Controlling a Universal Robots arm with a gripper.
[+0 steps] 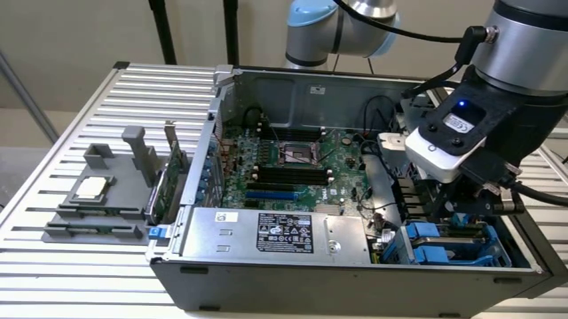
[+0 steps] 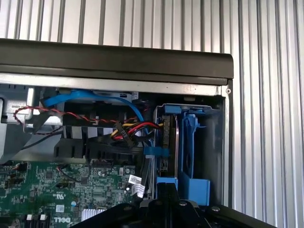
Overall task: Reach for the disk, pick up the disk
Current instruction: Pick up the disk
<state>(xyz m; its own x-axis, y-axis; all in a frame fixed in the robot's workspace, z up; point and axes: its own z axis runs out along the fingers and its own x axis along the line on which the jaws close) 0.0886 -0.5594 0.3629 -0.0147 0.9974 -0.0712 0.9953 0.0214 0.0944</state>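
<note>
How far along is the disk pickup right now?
The reach looks done: the gripper is down inside the computer case, at the blue drive bay. The disk sits on edge in its blue carrier. Whether it is gripped is unclear. The disk has not been lifted out.
</note>
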